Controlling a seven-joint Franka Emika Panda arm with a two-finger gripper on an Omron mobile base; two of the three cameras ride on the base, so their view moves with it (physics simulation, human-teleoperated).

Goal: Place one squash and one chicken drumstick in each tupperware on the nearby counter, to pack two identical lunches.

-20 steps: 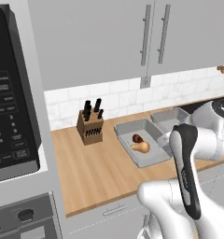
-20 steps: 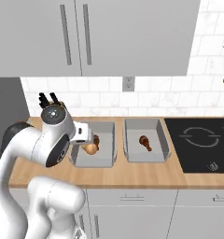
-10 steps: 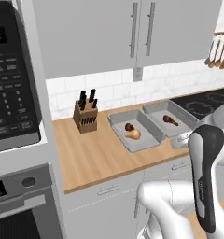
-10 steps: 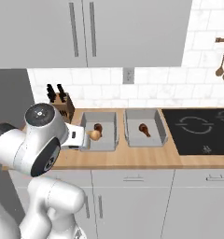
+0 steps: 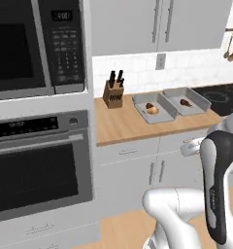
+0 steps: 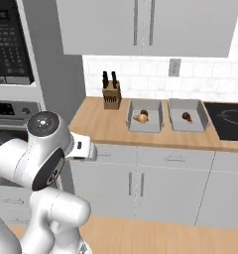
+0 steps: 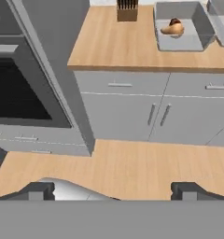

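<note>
In the left base view, 2 grey tupperware trays are seen side by side on the wooden counter [image 5: 118, 129]. The left tupperware [image 5: 154, 108] holds a tan squash [image 5: 153, 111] touching a dark chicken drumstick [image 5: 148, 105] at its 11 o'clock. The right tupperware [image 5: 186, 101] holds 1 drumstick [image 5: 185, 102] alone. A knife block [image 5: 113, 93] stands at 9 o'clock of the trays.

In the right base view, the same pairing is shown: squash [image 6: 139, 117] and drumstick [image 6: 145, 113] in the left tray [image 6: 145, 115], 1 drumstick [image 6: 186, 116] in the right tray [image 6: 188, 114], beside the black stovetop [image 6: 230, 120].

In the hand view, the gripper [image 7: 111, 190] is seen with its jaws spread wide and nothing between them, low before the cabinet doors [image 7: 146, 109]. The packed tray [image 7: 181, 25] lies at 1 o'clock, well apart from the jaws; the squash [image 7: 172, 29] has its long axis running 3 to 9. A 2nd squash is judged missing from the right tray.
</note>
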